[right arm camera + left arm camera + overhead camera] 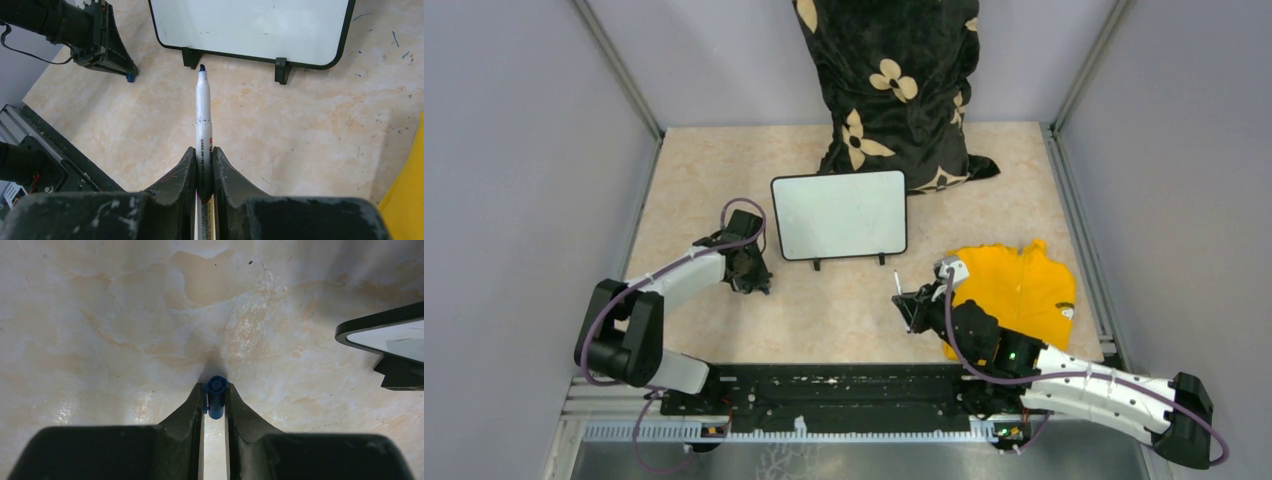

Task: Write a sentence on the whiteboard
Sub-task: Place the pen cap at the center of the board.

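The whiteboard [839, 215] stands propped up mid-table; its white face is blank and no sentence shows on it. It also shows in the right wrist view [250, 25], and its corner in the left wrist view [385, 335]. My right gripper [203, 152] is shut on a white marker [202, 115] whose uncapped blue tip points toward the board's near edge, a little short of it. In the top view that gripper [908, 300] is below the board's right foot. My left gripper [215, 390] is shut on the blue marker cap [216, 397], low over the table left of the board [749, 272].
A black cushion with cream flowers [894, 85] stands behind the board. A yellow cloth [1014, 290] lies at the right, under my right arm. Grey walls enclose the beige marbled table [844, 310]. Small blue ink marks dot the table right of the board [395, 40].
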Motion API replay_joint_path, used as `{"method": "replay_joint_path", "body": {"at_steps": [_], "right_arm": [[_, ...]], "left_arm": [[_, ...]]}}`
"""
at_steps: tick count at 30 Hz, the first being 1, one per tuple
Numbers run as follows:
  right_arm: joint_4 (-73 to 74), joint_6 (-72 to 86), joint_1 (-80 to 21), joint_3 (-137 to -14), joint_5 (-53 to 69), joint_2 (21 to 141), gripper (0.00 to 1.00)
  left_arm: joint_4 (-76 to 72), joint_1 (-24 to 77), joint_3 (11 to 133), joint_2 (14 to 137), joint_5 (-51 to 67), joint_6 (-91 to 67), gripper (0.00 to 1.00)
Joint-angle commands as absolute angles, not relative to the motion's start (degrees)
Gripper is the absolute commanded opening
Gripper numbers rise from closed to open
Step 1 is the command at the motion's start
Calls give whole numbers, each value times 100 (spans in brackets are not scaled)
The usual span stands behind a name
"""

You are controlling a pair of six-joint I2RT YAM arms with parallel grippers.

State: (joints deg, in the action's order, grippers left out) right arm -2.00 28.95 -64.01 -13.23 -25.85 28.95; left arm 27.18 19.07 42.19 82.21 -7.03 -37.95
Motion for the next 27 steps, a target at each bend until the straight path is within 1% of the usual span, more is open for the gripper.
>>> {"method": "replay_joint_path", "body": {"at_steps": [1,9,20,27], "right_arm": [[-377,2818,-6434,-1571,-2649,2839,0],[-340,2828,-6434,-1494,-2618,2681,0],[-222,2908,-6434,-1403,-2604,2458,0],[-160,2983,-6438,-1376,-2540,2398,0]], "left_arm": [[2650,1799,4344,8442,-587,-3815,21],[2680,1758,4370,8655,-518,-3871,25],[2607,1758,4312,8677,-423,-3919,33],[2620,1758,4281,8536,-474,-3958,35]]}}
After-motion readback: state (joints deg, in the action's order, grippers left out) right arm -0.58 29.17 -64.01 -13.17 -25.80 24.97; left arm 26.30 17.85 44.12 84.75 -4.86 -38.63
